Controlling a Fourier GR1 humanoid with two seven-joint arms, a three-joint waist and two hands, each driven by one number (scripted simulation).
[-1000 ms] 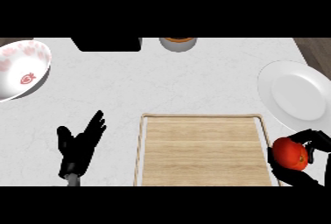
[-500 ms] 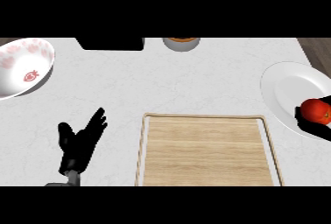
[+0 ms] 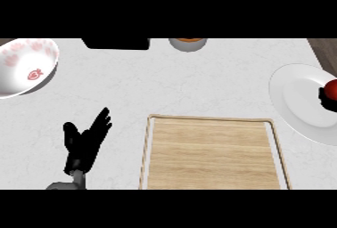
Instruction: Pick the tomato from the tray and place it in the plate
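Tomato (image 3: pixel 331 89): over white plate (image 3: pixel 296 102), right edge.
Right hand (image 3: pixel 325 101): fingers' state impossible to tell.
Left hand (image 3: pixel 85 141): spread, beside wooden tray (image 3: pixel 211 153).

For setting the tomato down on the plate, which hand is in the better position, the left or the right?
The right. The right hand is over the plate at the view's right edge, with the tomato at its fingers. The left hand rests open left of the tray, far from the plate.

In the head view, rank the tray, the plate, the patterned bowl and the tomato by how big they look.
1. Wooden tray, largest.
2. White plate and patterned bowl: both cut off by the edge, so unranked.
3. Tomato, smallest, also partly cut off.
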